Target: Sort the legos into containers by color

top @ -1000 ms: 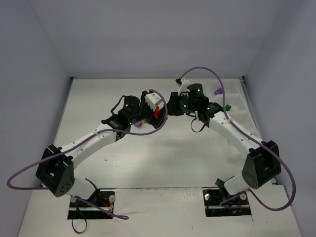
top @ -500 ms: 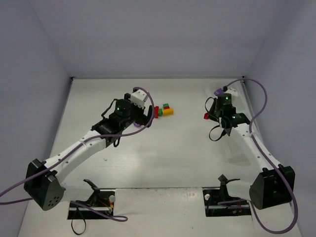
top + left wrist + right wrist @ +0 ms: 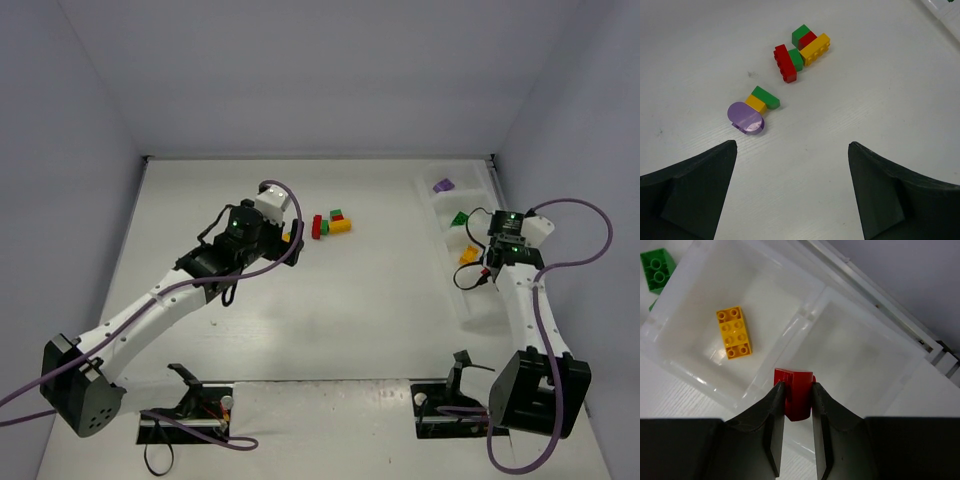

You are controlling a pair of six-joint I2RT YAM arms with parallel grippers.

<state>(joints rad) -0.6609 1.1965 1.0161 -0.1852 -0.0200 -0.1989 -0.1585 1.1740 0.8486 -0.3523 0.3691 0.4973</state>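
Pinching one red brick (image 3: 799,399) in right jaws over tray (image 3: 860,355); spreading left jaws wide before eight loose bricks (image 3: 785,62) at twelve o'clock.

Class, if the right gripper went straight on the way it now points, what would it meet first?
Probably the tray: the red brick in the right gripper hangs near the wall edging its empty compartment. Depth unclear.

white table (image 3: 330,320), pale grey walls (image 3: 300,70)
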